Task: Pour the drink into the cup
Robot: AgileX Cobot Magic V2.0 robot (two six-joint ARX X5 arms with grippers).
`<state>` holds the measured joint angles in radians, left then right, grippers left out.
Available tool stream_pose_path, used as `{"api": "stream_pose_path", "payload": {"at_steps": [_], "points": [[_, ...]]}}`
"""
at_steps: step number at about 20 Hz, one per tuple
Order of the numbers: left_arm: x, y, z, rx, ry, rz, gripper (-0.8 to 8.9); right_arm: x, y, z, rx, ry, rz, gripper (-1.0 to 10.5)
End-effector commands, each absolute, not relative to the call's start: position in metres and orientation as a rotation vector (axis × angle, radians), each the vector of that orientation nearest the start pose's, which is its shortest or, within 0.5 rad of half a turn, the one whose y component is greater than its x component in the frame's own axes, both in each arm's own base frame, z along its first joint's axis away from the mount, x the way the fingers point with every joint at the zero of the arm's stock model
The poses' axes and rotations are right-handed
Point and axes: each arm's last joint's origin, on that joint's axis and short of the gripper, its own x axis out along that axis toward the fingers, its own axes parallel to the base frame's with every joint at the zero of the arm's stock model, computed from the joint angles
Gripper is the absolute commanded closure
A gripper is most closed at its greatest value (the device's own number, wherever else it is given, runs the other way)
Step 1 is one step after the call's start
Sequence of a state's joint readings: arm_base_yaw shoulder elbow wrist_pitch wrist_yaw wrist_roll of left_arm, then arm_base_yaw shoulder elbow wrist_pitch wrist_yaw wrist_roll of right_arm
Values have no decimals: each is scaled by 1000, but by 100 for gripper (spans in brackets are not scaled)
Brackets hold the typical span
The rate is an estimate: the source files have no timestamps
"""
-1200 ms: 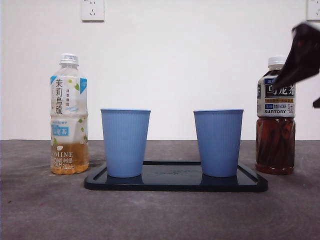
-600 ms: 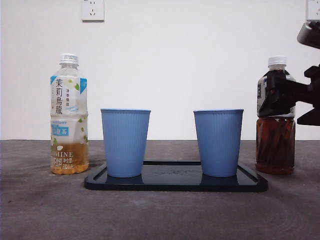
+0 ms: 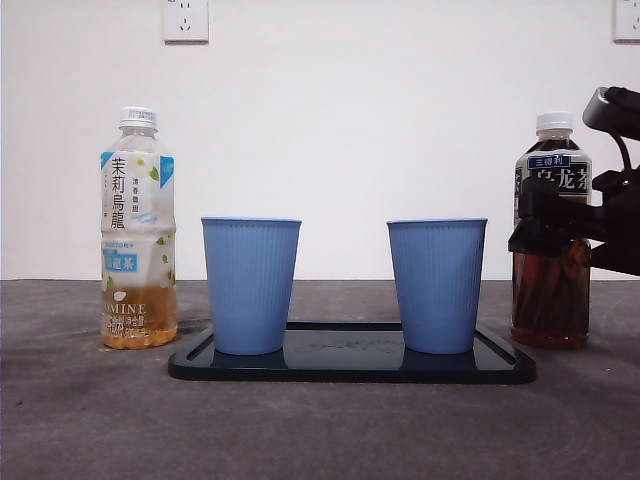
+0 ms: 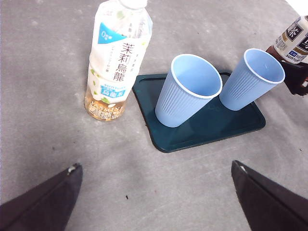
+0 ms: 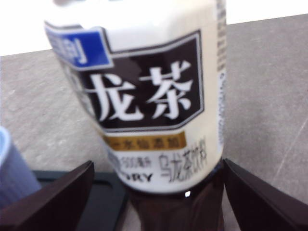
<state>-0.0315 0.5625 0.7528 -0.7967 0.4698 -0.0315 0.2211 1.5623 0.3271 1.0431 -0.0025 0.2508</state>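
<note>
Over the last second the right gripper point(image 3: 548, 232) had come down from the upper right of the front view and settled level with the dark oolong tea bottle point(image 3: 551, 235), at about the lower edge of its label, where half a second before it sat a little higher across the label. In the right wrist view the bottle point(image 5: 159, 96) filled the frame between that gripper's point(image 5: 159, 192) two jaws, which stood apart on either side of it with bare gaps showing, so they were open around the bottle and not yet clamped. The bottle stood upright on the grey table point(image 3: 90, 420), white cap on, just beside the right end of the black tray point(image 3: 350, 365). The two blue cups point(image 3: 251, 285) point(image 3: 437, 285) stood upright on the tray and looked empty from the left wrist view. The jasmine oolong bottle point(image 3: 139, 230) stood untouched off the tray's left end. The left gripper point(image 4: 154, 192) hung well back over the table with its jaws wide apart, waiting. My reading was that the reach was done and the grasp was next; pouring had not begun, and the cap being on would have to be dealt with.
</note>
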Motion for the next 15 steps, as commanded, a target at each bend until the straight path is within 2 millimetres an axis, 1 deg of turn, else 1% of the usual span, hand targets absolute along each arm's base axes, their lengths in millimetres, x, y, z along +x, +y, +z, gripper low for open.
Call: {"api": "stream_pose_path", "payload": {"at_steps": [1, 2, 4, 6, 10, 11, 13, 15], "points": [[102, -17, 303, -142, 579, -487, 316, 252, 56, 138, 221, 194, 193, 523], [102, -17, 303, -143, 579, -487, 316, 254, 56, 138, 220, 193, 191, 538], [102, -17, 303, -143, 579, -487, 316, 258, 57, 139, 203, 184, 189, 613], [102, -17, 303, -143, 579, -487, 316, 260, 57, 140, 200, 180, 190, 655], [102, -17, 303, -142, 579, -487, 316, 260, 57, 141, 186, 176, 192, 761], [102, -17, 303, -143, 579, -487, 316, 260, 57, 141, 181, 173, 193, 767], [102, -17, 303, -142, 579, -487, 316, 260, 57, 145, 176, 160, 194, 792], [102, -17, 303, -142, 579, -487, 316, 258, 57, 154, 165, 123, 199, 822]]}}
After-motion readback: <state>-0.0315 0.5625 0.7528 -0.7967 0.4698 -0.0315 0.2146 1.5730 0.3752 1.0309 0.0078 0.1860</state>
